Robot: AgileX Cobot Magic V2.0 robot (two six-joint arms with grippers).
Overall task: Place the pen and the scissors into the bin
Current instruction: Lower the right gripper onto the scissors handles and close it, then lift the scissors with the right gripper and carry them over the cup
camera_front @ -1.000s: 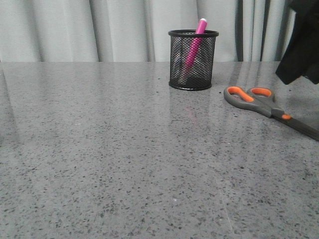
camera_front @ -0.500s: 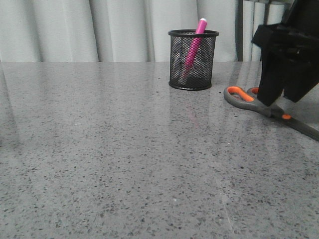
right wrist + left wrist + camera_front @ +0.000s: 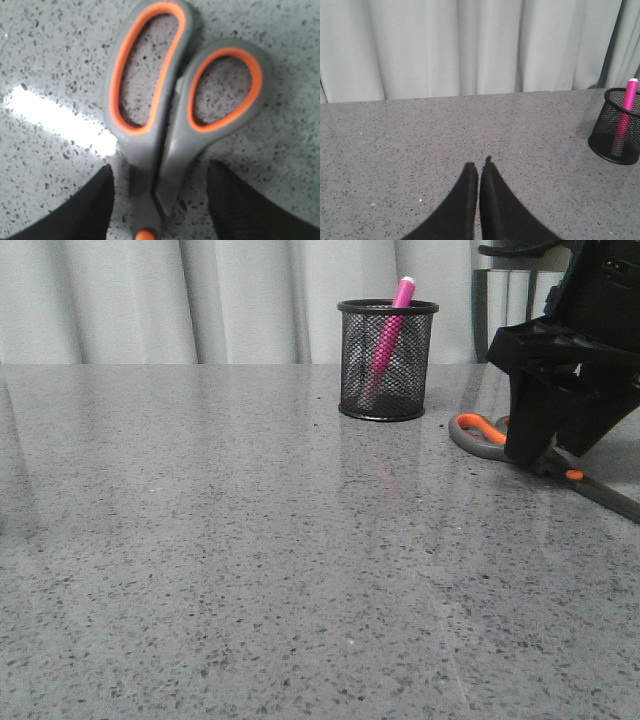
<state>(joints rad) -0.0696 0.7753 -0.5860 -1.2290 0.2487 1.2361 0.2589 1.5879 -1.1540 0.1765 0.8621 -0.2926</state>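
**Right claw lowered over scissors, grasp not yet closed**

Over the last second the right claw (image 3: 535, 445) has been brought down from the upper corner onto the grey-handled, orange-lined scissors (image 3: 500, 436), which lie flat on the speckled grey counter (image 3: 250, 560). In the wrist view its fingers (image 3: 95, 205) are spread apart, straddling the handle neck untouched. The bright pink pen (image 3: 388, 335) is already stood in the black wire-mesh bin (image 3: 387, 360). The left claw (image 3: 479, 172) is pressed together, empty. Closing on the scissors is judged next.
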